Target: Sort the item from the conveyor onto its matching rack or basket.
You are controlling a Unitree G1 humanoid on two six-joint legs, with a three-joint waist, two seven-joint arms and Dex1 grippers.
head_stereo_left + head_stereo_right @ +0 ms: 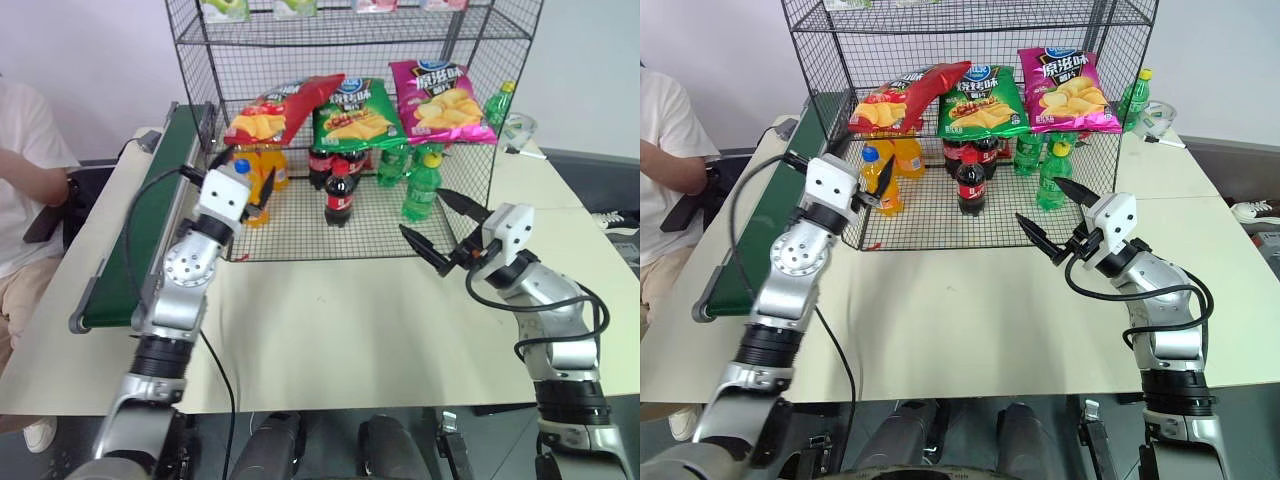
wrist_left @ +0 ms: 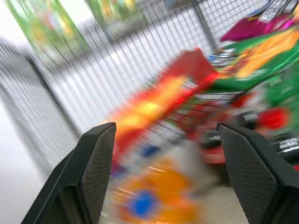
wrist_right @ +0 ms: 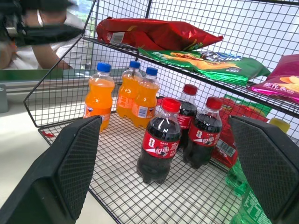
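Both grippers hover over the pale table in front of the wire-mesh rack [image 1: 350, 130]. Closest to the rack's lower shelf on its right-hand side, the right gripper [image 1: 438, 230] has its two black fingers spread wide and holds nothing. At the rack's left front corner, the left gripper [image 1: 243, 185] is likewise spread apart and empty, pointing up toward the middle shelf.

On that middle shelf the red chip bag [image 1: 283, 108] lies at the rack's left end, one end kicked up and leaning over the green chip bag [image 1: 352, 112] beside it; a magenta-pink chip bag [image 1: 440, 100] sits further along. Orange soda bottles [image 3: 125, 95] and cola bottles [image 3: 180, 128] stand on the shelf below. The conveyor [image 1: 150, 215] runs along the rack's left side, and its belt carries nothing that I can see.

By my reading the bag is already on its shelf. It should be light, puffy and crinkly, slippery under pressure and easily crushed. If straightening is needed, pinching the flat sealed edge looks safer than squeezing the middle.
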